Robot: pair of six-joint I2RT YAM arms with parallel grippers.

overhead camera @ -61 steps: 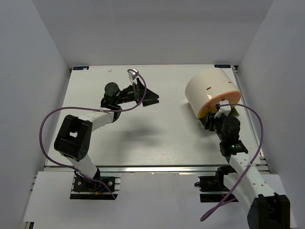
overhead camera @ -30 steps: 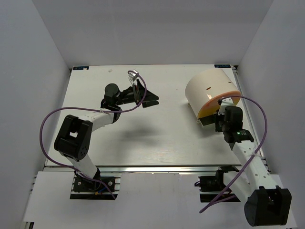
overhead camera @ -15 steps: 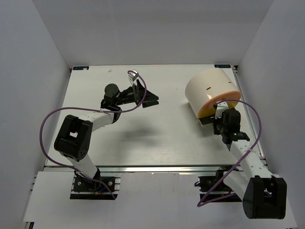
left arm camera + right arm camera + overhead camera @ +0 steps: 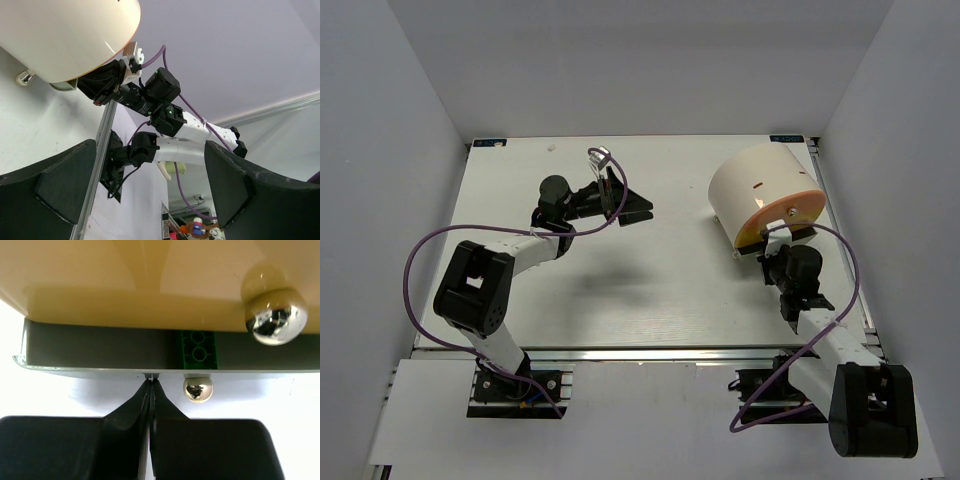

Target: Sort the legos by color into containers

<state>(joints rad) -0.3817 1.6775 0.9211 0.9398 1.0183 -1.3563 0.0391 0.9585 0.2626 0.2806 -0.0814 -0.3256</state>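
A cream-white tub (image 4: 758, 186) with an orange face (image 4: 790, 212) lies on its side at the far right of the table. My right gripper (image 4: 769, 251) is shut, empty, at the tub's near base. In the right wrist view its tips (image 4: 151, 380) touch the pale rim of a dark tray (image 4: 100, 347) under the tub (image 4: 150, 270). One green lego (image 4: 200, 349) stands inside that tray. My left gripper (image 4: 642, 208) hangs open and empty over the table's far middle. The left wrist view has its wide-apart fingers (image 4: 50, 187) framing the tub (image 4: 65, 35) and the right arm (image 4: 167, 107).
Two chrome ball knobs show in the right wrist view, a small one (image 4: 197, 389) just right of my fingertips and a larger one (image 4: 275, 317) on the tub. The white table (image 4: 640, 290) is walled by white panels on three sides.
The right wrist has drawn back a little toward the near edge and its forearm has swung, the shut tips staying at the tub's base. The left arm has not moved.
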